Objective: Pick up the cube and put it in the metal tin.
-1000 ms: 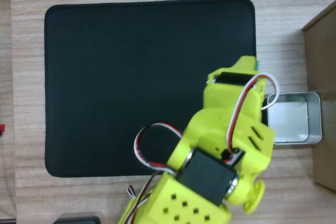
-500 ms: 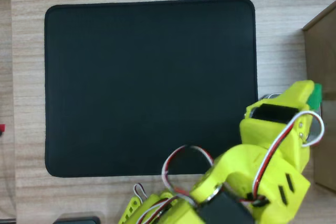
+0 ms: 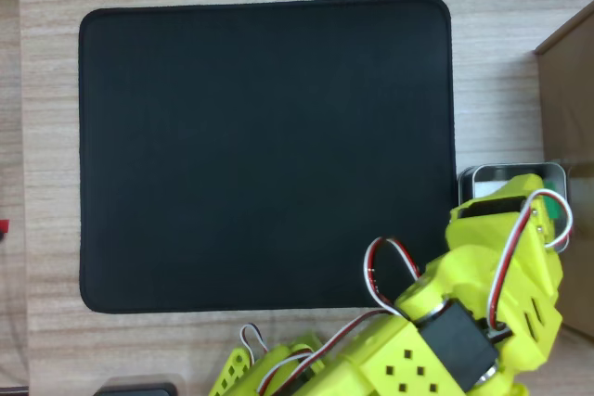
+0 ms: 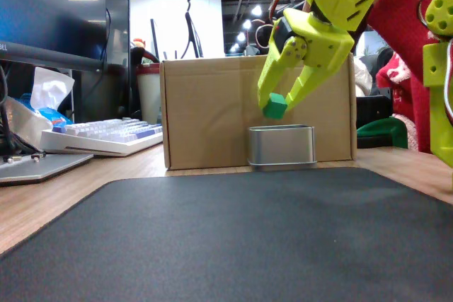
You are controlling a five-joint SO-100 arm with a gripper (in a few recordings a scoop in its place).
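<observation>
In the fixed view my yellow gripper point(image 4: 278, 105) hangs tips-down, shut on the small green cube point(image 4: 274, 107), which sits tilted between the fingertips. The cube is in the air a short way above the left part of the shiny metal tin point(image 4: 282, 145), without touching it. The tin stands on the wooden table right in front of the brown box. From overhead my yellow arm point(image 3: 501, 257) covers most of the tin point(image 3: 509, 172); just its far rim shows, and the cube is partly hidden under the arm.
A large brown cardboard box point(image 4: 212, 111) stands directly behind the tin and lies at the right edge overhead point(image 3: 568, 90). A black mat point(image 3: 264, 155) covers the table's middle. A keyboard point(image 4: 106, 136) and tissues lie at the fixed view's left.
The arm has swung from the mat's right edge out over the tin, carrying the cube, and now covers nearly all of the tin from above.
</observation>
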